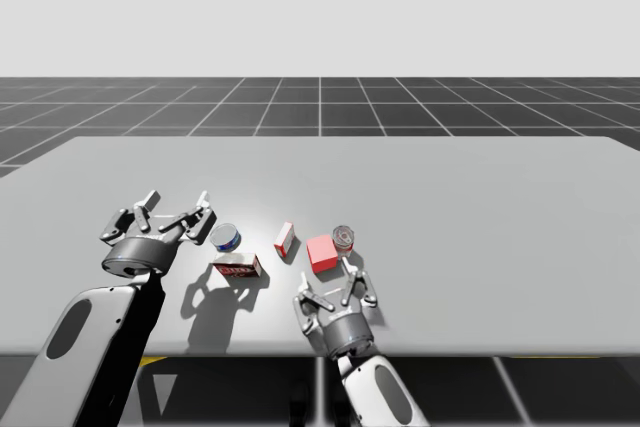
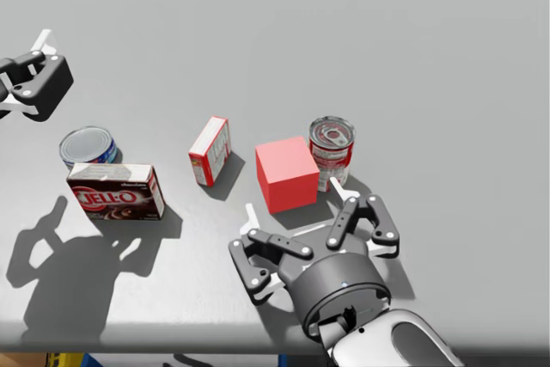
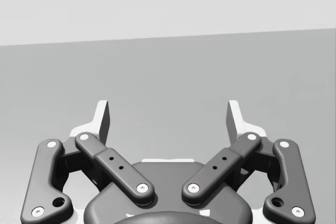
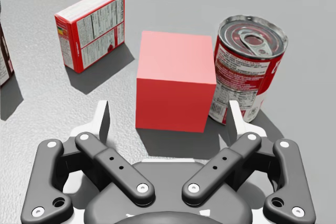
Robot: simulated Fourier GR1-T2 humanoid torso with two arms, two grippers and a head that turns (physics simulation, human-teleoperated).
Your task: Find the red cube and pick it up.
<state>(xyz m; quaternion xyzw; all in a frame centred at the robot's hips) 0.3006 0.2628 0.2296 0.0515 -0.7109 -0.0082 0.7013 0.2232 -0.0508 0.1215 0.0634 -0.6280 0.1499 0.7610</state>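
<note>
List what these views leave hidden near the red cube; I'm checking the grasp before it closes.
Right wrist view: the red cube overlaps the side of the red can, so contact between them cannot be told.
Head view: the brown box hides the lower side of the blue can.

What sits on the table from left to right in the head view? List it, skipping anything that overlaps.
Blue can → red-and-white box → red cube → red can.
</note>
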